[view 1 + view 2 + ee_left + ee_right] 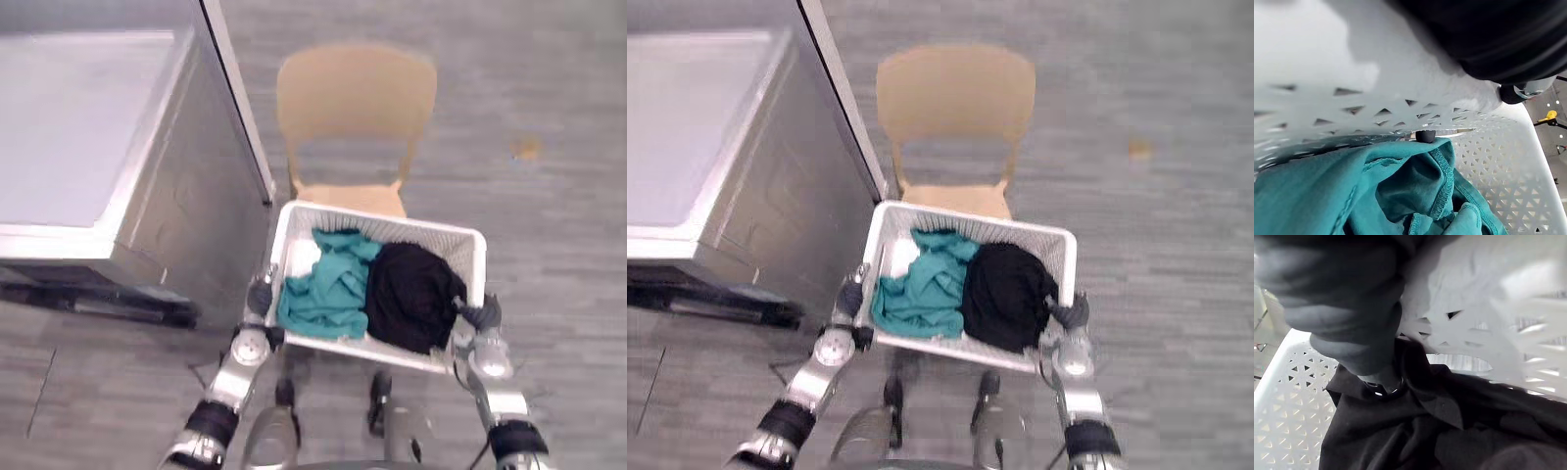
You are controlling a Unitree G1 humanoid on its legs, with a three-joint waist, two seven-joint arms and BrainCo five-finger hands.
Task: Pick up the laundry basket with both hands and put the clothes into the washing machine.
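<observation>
While gripping the white laundry basket [421, 233] at its near left corner with the left hand [260, 294], grips the near right corner with the right hand [480, 315]. Curls the left hand round the rim, with one dark fingertip [1425, 136] poking in under the edge, just above the teal cloth [328, 284]. Curls the right hand over the rim too, with a dark finger [1369, 360] down inside, touching the black cloth [411, 294]. Both hands closed tight on the basket, one on each side.

Two clothes inside the basket: the teal cloth on the left side, the black cloth on the right side. Side by side and touching. Both bunched up in soft heaps. Around them, bare white wall full of little triangle holes.

Right behind the basket, a tan chair [355, 93], with the basket's far edge over the front of the seat. Cannot tell if resting on the seat or up in the air.

To the left, close beside the basket's left side, a big silver-grey washing machine [78, 127] with a flat top. Under it all, a grey floor [549, 98].
</observation>
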